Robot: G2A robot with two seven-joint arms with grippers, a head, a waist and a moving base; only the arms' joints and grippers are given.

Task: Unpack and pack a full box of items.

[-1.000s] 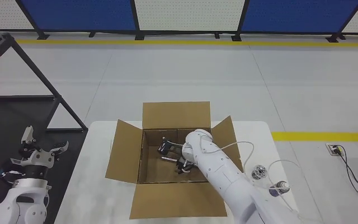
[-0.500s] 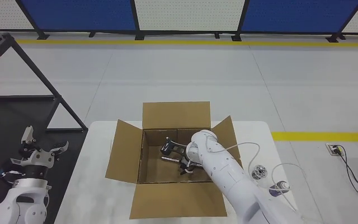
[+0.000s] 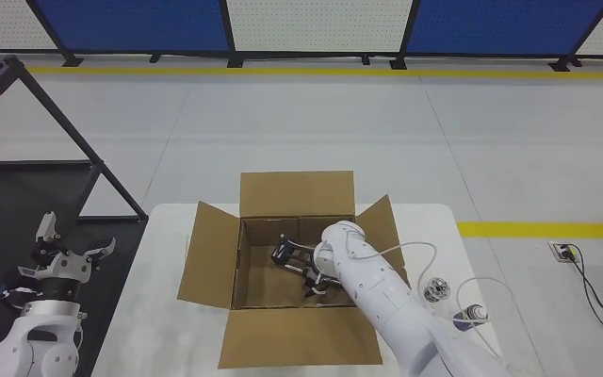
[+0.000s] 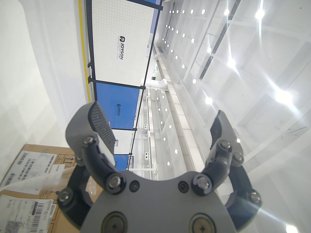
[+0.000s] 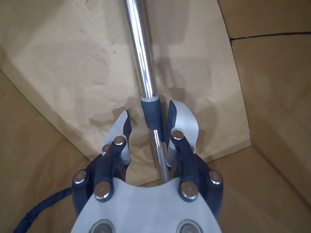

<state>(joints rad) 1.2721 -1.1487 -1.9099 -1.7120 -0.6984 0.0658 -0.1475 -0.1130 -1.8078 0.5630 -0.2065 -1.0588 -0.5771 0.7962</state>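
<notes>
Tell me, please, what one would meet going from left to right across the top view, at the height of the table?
The left gripper, open → cardboard box, flaps spread → small silvery item → small bottle-like item.

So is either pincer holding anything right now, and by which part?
Nothing is clamped yet. The right pincer straddles the metal tube at its black band, jaws open with a gap on one side. The left pincer is open and empty.
</notes>
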